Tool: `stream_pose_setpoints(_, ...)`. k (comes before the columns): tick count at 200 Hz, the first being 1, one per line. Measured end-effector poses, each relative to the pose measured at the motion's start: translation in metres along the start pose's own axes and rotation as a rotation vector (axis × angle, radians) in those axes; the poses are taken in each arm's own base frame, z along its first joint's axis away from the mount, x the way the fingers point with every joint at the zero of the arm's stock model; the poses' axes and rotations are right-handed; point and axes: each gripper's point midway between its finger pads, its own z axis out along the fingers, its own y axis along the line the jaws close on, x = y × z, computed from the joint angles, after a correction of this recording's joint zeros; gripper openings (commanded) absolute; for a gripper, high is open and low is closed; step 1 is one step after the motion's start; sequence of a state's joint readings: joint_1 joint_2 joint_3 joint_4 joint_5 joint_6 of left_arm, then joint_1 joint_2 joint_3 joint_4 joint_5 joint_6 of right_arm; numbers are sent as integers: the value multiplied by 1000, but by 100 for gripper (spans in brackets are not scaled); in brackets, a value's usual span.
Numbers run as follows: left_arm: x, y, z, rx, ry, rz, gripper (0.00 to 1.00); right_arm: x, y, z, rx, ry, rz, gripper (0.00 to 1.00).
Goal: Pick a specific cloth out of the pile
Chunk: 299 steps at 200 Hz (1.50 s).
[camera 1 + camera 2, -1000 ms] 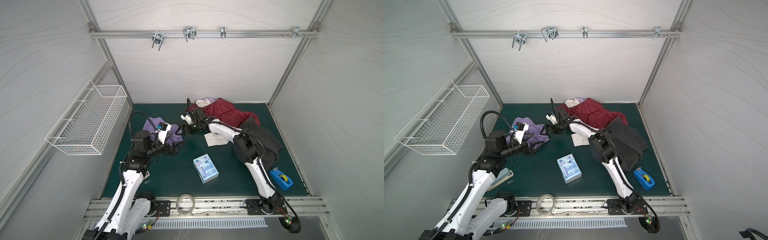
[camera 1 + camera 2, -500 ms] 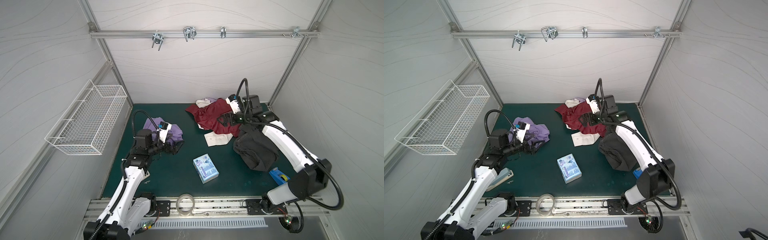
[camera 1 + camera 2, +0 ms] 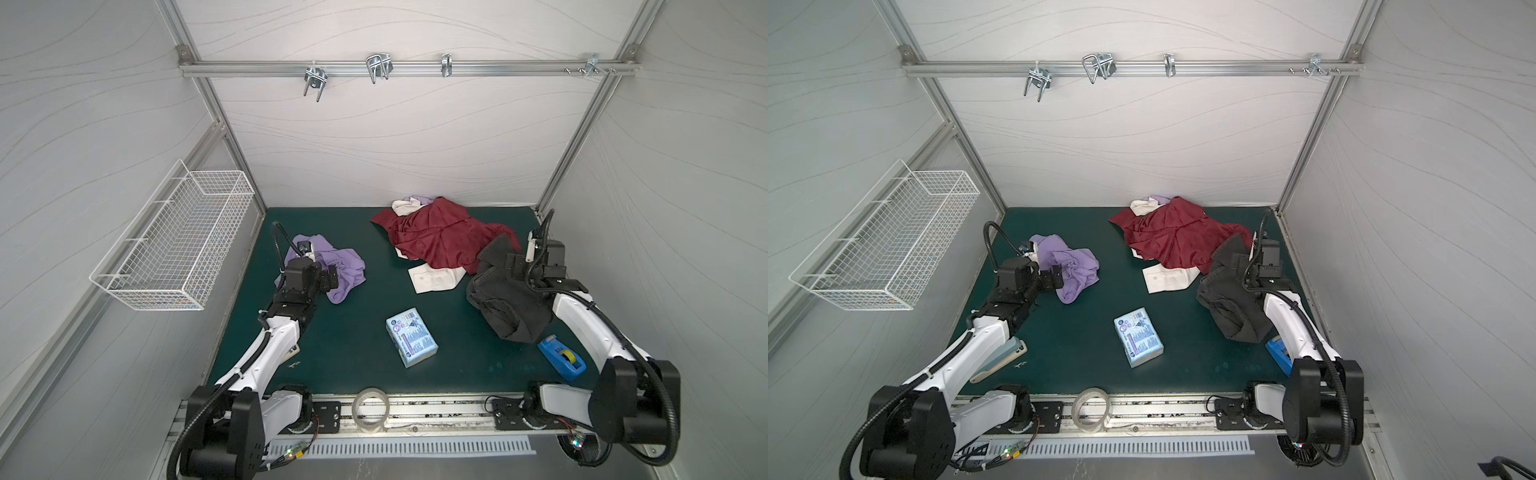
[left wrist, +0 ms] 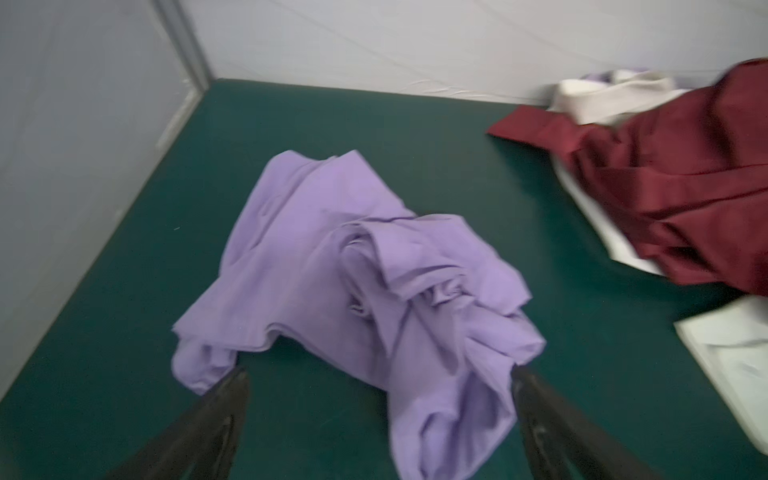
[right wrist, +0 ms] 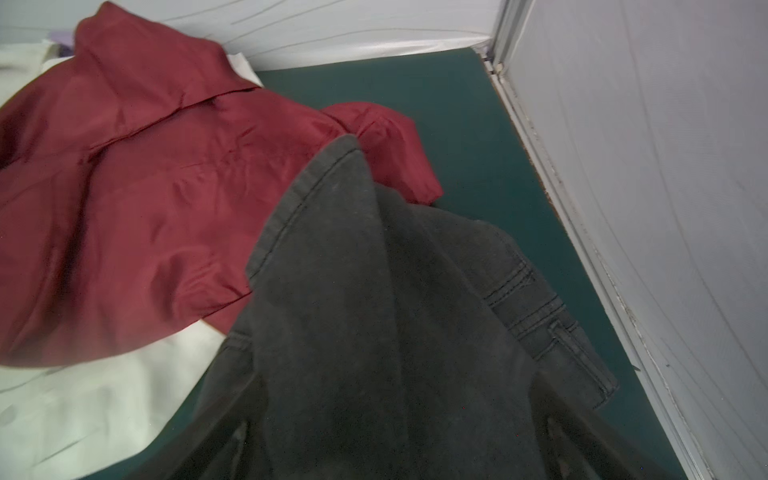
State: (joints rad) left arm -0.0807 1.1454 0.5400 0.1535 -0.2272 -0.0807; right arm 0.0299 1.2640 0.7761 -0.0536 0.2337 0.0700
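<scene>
cloth: the lavender cloth (image 3: 328, 270) lies crumpled near the left edge of the worktop (image 3: 357, 332), well apart from the pile (image 3: 453, 249) at the back right; a small lavender scrap shows at the pile's back edge, under the white garment (image 3: 1144, 206).
left gripper: the left gripper (image 4: 378, 399) has its fingers spread wide around the cloth's near folds, both tips in the air above it, nothing pinched.
right gripper: the right gripper (image 3: 513, 270) sits over the dark grey-black garment (image 5: 374, 311); its fingers stand wide, and the denim fills the gap, so I cannot tell if any fold is caught.
step: judged as reaching in to take hold. Lower the left fingers around the near folds, then close them. Keep the right arm clear of the maroon cloth (image 5: 145, 187).
hard to make out: the left wrist view is blurred; the right fingertips are dark against dark fabric; the left arm covers part of the cloth in both top views.
</scene>
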Motion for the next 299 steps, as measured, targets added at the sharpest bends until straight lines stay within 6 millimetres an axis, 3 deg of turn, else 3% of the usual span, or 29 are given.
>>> stream_pose_setpoints(23,34,19,14,-103,10,5,99,19,-1,24,16,-4,10,99)
stream_pose_setpoints(37,43,26,21,-142,18,10,98,38,-1,36,20,21,12,99)
stream_pose_setpoints(52,40,29,27,-165,-10,3,98,48,-1,44,22,40,26,99)
stream_pose_setpoints(78,27,30,33,-179,-98,-11,98,45,1,45,12,-57,67,99)
stream_pose_setpoints(107,36,32,37,-177,-136,-19,99,68,3,43,2,-124,89,99)
stream_pose_setpoints(183,42,20,50,-54,-175,-16,98,55,48,37,-54,-260,-69,99)
stream_pose_setpoints(216,38,26,57,-31,-149,-46,97,50,47,43,-68,-254,-73,99)
stream_pose_setpoints(245,23,24,63,-11,-156,-64,94,44,38,52,-101,-240,-40,99)
stream_pose_setpoints(258,24,23,63,-4,-149,-63,99,46,41,52,-125,-233,-43,99)
stream_pose_setpoints(299,31,22,64,-2,-122,-61,99,49,48,53,-162,-223,-49,99)
